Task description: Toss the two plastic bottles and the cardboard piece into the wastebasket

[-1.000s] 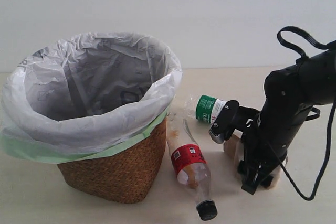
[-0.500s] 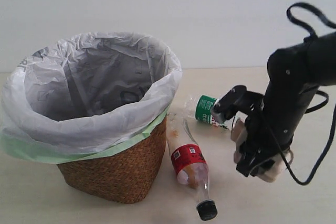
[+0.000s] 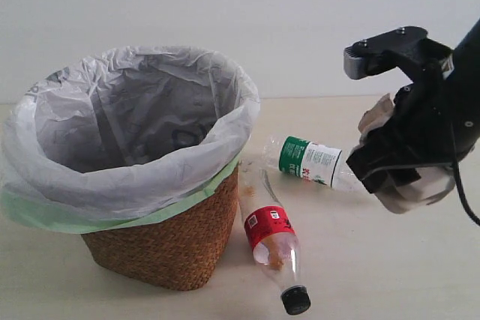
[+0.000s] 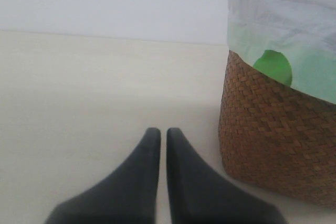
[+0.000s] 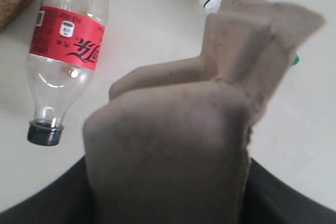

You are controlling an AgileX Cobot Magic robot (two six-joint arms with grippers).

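My right gripper [image 3: 397,174] is shut on the beige cardboard piece [image 3: 415,186] and holds it in the air, right of the wastebasket. Seen from the right wrist, the cardboard piece [image 5: 178,145] fills the space between the jaws and hides the fingertips. The wicker wastebasket [image 3: 161,249] with its white liner stands on the left. The red-label bottle [image 3: 270,237] lies on the table against the basket, black cap toward the front. The green-label bottle [image 3: 309,161] lies behind it; its cap is hidden by my right arm. My left gripper [image 4: 159,135] is shut and empty beside the wastebasket [image 4: 273,145].
The pale table surface [image 3: 375,275] stretches in front of and to the right of the bottles. A plain light wall stands behind the table. The red-label bottle [image 5: 65,56] lies to the left of the held cardboard in the right wrist view.
My right gripper has risen from the table with the cardboard piece in it, moving up and slightly right. The bottles, basket and left gripper have stayed put.
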